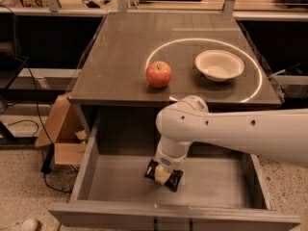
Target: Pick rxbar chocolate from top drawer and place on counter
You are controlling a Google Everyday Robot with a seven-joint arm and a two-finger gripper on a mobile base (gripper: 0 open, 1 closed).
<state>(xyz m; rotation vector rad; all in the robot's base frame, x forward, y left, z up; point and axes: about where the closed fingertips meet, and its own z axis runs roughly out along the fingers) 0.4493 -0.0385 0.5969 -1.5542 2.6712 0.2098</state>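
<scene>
The top drawer (120, 179) is pulled open below the counter (120, 57). The rxbar chocolate (173, 179), a black wrapper, lies on the drawer's grey floor near the middle. My gripper (163, 173) reaches down into the drawer from the white arm (231, 131) and sits right on top of the bar, covering its middle. The arm hides the drawer's back right part.
A red apple (159, 74) and a white bowl (219, 65) sit on the counter inside a bright ring reflection. A brown cardboard box (62, 134) stands on the floor left of the drawer. Cables run along the floor at the left.
</scene>
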